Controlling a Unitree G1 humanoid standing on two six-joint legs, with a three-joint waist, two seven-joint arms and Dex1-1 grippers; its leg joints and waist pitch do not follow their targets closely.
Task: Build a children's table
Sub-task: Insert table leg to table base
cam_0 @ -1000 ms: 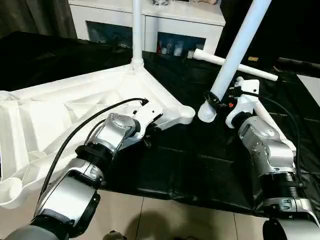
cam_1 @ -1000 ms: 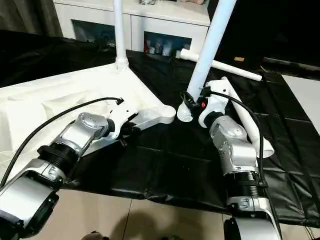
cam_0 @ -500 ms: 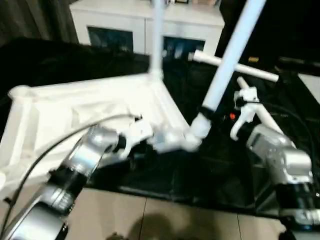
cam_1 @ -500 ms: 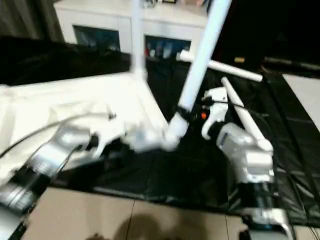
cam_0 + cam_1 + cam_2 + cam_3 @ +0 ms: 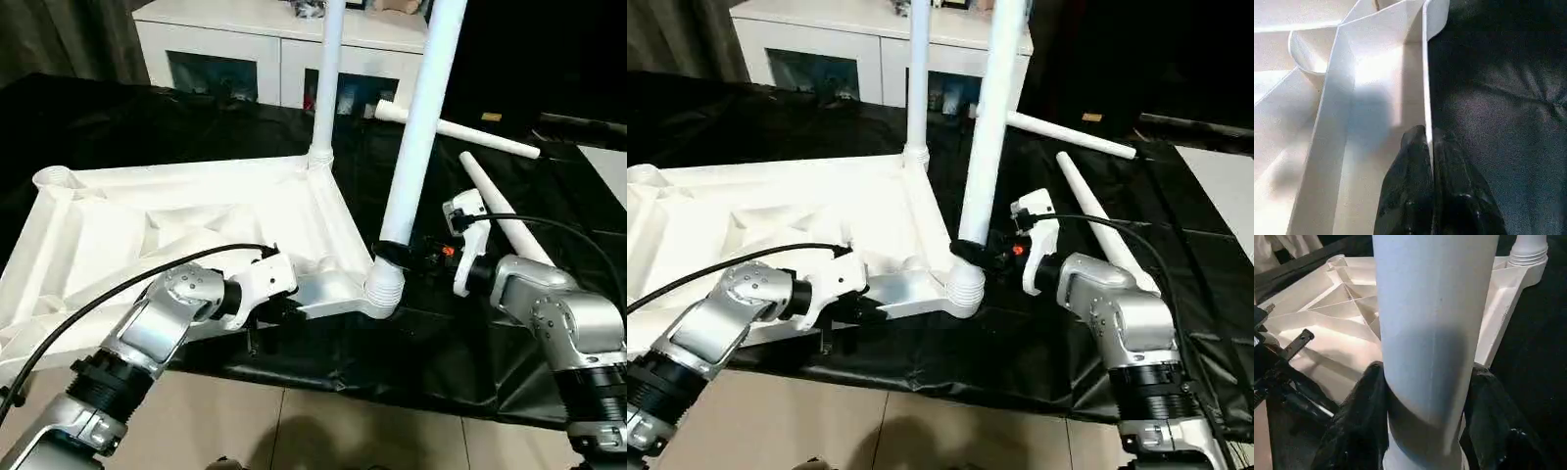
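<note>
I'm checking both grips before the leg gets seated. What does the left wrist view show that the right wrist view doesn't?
Left wrist view: the left gripper shut on the thin edge wall of the tabletop, black cloth beside it.

Right wrist view: the right gripper shut around a thick white leg, and a second leg's base standing in a far corner socket.

Both: the tabletop's ribbed white underside.

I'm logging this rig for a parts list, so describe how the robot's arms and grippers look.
Both forearms are rounded silver metal shells with black ribbed rings at the joints. The left gripper and right gripper have white plastic housings and black fingers. A black cable loops along each arm, and a small red spot shows at the right gripper.
</note>
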